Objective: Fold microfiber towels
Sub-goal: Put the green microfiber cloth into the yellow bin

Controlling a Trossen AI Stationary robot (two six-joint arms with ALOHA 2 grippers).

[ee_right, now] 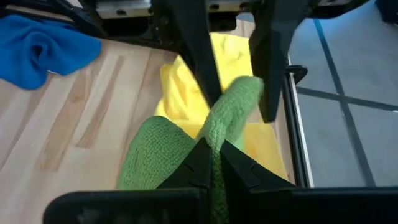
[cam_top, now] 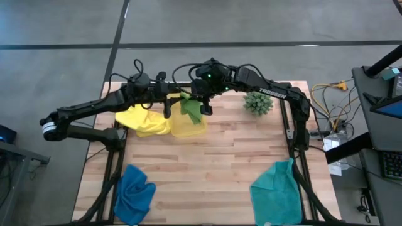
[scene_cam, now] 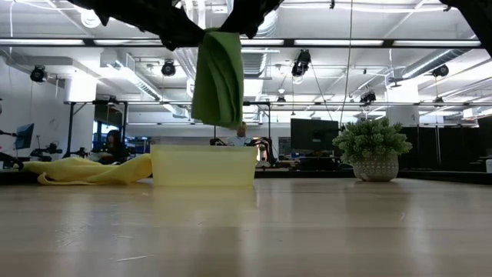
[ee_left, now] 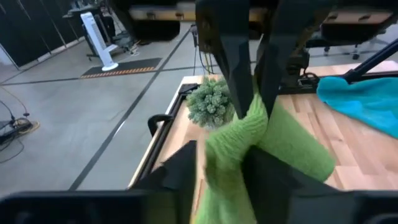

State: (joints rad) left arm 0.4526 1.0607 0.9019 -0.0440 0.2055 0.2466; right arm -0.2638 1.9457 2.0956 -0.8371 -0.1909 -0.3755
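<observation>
Lime green towel [cam_top: 191, 108]: held up in the air above the far-left part of the table, hanging in a folded drape over the bin; in the low view [scene_cam: 217, 77] its lower edge is seen clear of the bin's rim.
Right gripper [ee_right: 210, 163]: fingers clenched on a bunched fold of the lime green towel, at the far middle of the table [cam_top: 207, 166].
Left gripper [ee_left: 217, 180]: placed against the same towel from the left side; cloth is seen between and around its dark fingers, but whether it is pinched or merely touched cannot be told.
Bin [scene_cam: 203, 165]: translucent yellow-green, standing on the table directly below the hanging towel.
Yellow towel [cam_top: 144, 119]: lying crumpled on the table just left of the bin, touching it.
Royal blue towel [cam_top: 134, 191]: lying rumpled at the near-left corner, partly over the table edge.
Teal towel [cam_top: 274, 191]: lying at the near-right corner, well apart from the blue one.
Plant [cam_top: 257, 102]: small, spiky and green, set at the far right of the table, to the right of both grippers.
</observation>
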